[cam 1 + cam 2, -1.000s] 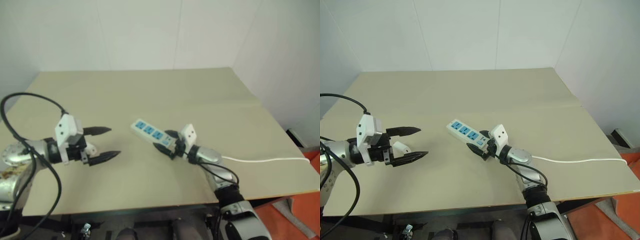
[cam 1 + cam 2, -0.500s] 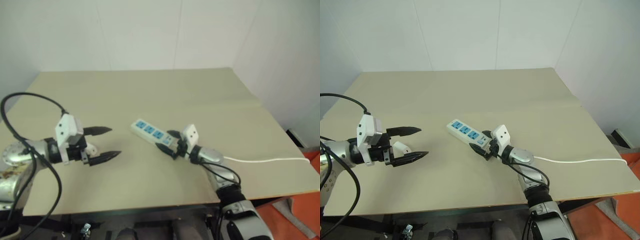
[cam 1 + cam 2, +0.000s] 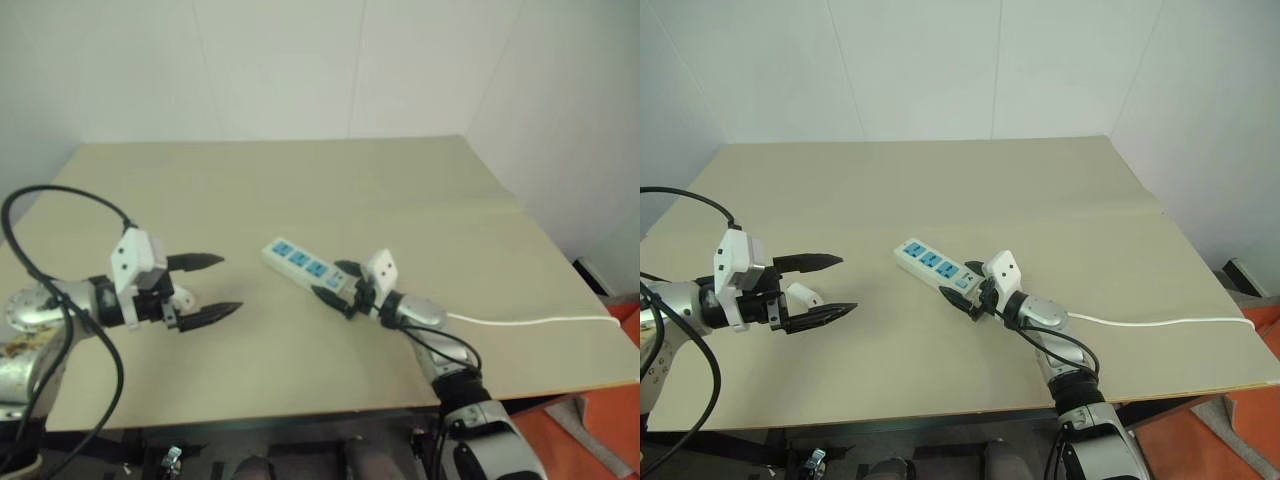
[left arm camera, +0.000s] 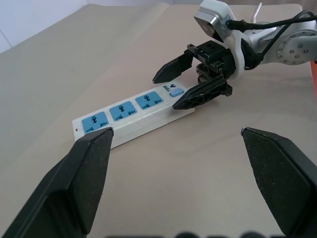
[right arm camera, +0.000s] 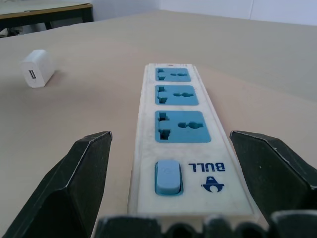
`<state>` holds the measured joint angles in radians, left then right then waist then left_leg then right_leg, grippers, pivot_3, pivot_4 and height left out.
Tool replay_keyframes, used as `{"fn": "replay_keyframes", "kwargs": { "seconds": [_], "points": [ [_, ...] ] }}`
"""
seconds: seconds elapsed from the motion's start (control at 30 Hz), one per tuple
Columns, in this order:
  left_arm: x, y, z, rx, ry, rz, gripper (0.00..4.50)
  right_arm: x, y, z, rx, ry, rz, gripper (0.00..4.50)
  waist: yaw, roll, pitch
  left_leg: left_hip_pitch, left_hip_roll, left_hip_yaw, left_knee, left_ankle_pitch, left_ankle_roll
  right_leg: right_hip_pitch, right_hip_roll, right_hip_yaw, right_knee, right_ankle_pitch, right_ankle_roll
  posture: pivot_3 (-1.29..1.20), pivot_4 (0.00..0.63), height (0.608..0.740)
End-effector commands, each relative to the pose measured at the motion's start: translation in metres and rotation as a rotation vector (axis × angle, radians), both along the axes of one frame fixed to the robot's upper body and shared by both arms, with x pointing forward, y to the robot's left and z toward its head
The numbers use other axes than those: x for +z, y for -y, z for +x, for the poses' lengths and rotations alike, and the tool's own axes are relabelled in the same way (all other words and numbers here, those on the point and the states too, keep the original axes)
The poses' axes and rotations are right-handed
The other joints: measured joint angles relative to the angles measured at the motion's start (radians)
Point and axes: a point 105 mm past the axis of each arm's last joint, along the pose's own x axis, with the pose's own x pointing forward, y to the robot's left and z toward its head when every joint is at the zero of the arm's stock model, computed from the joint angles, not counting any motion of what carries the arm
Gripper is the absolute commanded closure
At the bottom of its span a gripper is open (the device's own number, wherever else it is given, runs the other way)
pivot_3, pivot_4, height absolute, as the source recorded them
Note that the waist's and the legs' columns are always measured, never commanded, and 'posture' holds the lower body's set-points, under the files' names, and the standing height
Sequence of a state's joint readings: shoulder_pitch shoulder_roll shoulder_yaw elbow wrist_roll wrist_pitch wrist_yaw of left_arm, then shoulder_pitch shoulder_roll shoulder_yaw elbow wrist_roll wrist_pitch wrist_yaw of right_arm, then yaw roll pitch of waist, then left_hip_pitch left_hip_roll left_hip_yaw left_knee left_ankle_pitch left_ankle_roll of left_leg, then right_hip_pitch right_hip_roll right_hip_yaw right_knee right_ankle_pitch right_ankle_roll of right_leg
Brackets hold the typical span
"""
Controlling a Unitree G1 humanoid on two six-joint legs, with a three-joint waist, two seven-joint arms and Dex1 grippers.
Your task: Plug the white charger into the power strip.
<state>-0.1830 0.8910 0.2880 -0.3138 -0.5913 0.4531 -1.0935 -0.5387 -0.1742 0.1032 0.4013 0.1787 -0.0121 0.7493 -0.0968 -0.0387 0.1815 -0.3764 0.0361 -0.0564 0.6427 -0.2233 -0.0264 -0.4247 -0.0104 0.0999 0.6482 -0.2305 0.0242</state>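
Beige and bare over most of its surface, the tabletop [image 3: 1060, 190] runs back to white walls on the far and right sides, leaving wide open room beyond and around the two arms. White plastic, the power strip [image 3: 932, 266] lies flat near the middle, angled so its far end points away to the left and its switch end sits nearest the right gripper [image 3: 962, 286]. That gripper rests low at the switch end with its black fingers spread wide, one on each side of the strip's end; in the right wrist view the strip runs straight out between them, and the fingers appear to stand just clear of its long edges, though contact at the very end is hard to judge. A thin white cord [image 3: 1170, 322] trails from there across the tabletop to the right edge.

On the left, the left gripper [image 3: 830, 286] hovers above the tabletop, fingers fully apart and holding nothing, aimed toward the strip and well apart from it. Just beside its fingers lies the white charger [image 3: 804, 295], a small cube resting alone on the tabletop, a good way in from the front edge.
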Motion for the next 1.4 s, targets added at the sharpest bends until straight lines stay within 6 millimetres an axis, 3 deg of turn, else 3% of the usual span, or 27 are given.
{"fn": "replay_keyframes", "kwargs": {
  "seconds": [0.03, 0.2, 0.8, 1.4],
  "points": [
    [0.006, 0.003, -0.001, -0.024, 0.039, -0.001, 0.00, 0.020, 0.004, 0.000, -0.012, 0.055, 0.036, 0.02, 0.000, 0.000, 0.000, 0.000, 0.000, 0.000, 0.000, 0.000, 0.000, 0.000, 0.000, 0.000, 0.000, 0.000, 0.000, 0.00, 0.150, 0.740],
    [0.006, 0.003, -0.001, -0.029, 0.038, -0.002, 0.00, 0.025, 0.004, 0.000, -0.019, 0.058, 0.059, 0.02, 0.000, 0.000, 0.000, -0.001, 0.000, 0.000, 0.000, 0.000, 0.000, -0.001, 0.000, 0.000, 0.000, 0.000, 0.000, 0.00, 0.150, 0.740],
    [0.007, 0.001, -0.003, -0.030, 0.036, 0.001, 0.00, -0.008, 0.013, 0.002, -0.040, -0.039, 0.016, 0.02, 0.000, 0.000, 0.000, -0.001, 0.000, 0.000, 0.000, 0.000, 0.000, -0.001, 0.000, 0.000, 0.000, 0.000, 0.000, 0.00, 0.150, 0.740],
    [0.008, 0.002, -0.003, -0.028, 0.036, 0.002, 0.00, -0.028, 0.002, 0.005, 0.008, -0.103, -0.013, 0.02, -0.005, 0.000, 0.000, 0.003, 0.000, 0.000, 0.000, 0.000, 0.000, 0.002, 0.001, 0.000, 0.000, 0.000, 0.000, 0.00, 0.150, 0.740]
  ]
}}
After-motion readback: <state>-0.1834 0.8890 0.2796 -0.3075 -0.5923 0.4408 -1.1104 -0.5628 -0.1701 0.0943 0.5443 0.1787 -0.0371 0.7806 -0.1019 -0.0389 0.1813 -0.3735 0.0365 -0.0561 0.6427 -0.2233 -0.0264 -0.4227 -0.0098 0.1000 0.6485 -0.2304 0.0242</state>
